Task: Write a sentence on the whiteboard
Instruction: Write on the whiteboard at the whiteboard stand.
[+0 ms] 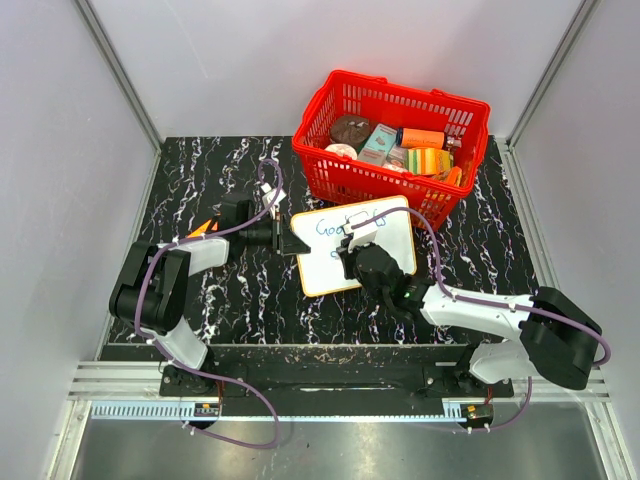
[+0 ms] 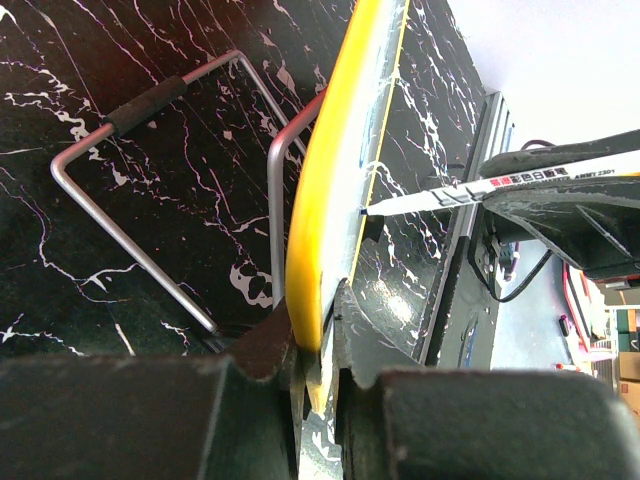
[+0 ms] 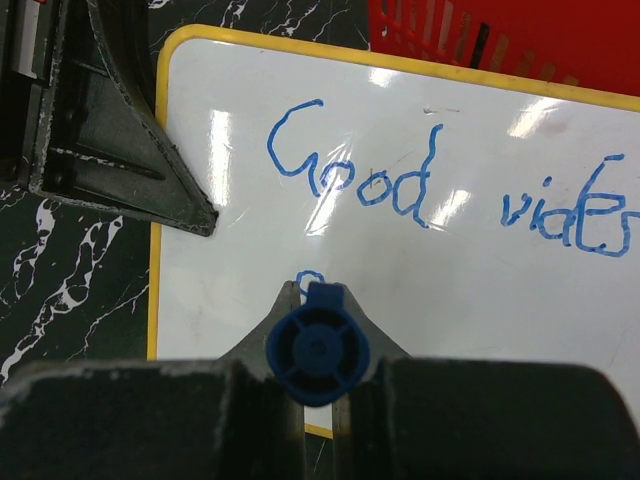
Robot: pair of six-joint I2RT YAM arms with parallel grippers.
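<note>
With the left tool (image 2: 312, 345) pressed together on the yellow rim, the whiteboard (image 1: 330, 270) is pinched at its left edge and sits mid-bench, just in front of the red basket (image 1: 330, 175), writing face up toward the top camera. Left wrist view shows the board edge-on, its folding wire stand (image 2: 145, 103) splayed on the far side over the black marbled bench (image 1: 230, 170); can't tell whether the board's lower edge touches the bench. Right tool (image 3: 318, 310) is clamped on a marker (image 2: 470, 190) with a white barrel and a blue butt end, tip touching the board face. The sentence (image 3: 355, 180) is in blue: top line reads "Good", then a second word like "vides" running out of frame, and one small loop starts a lower line, right at the marker. The basket holds assorted packaged items.
</note>
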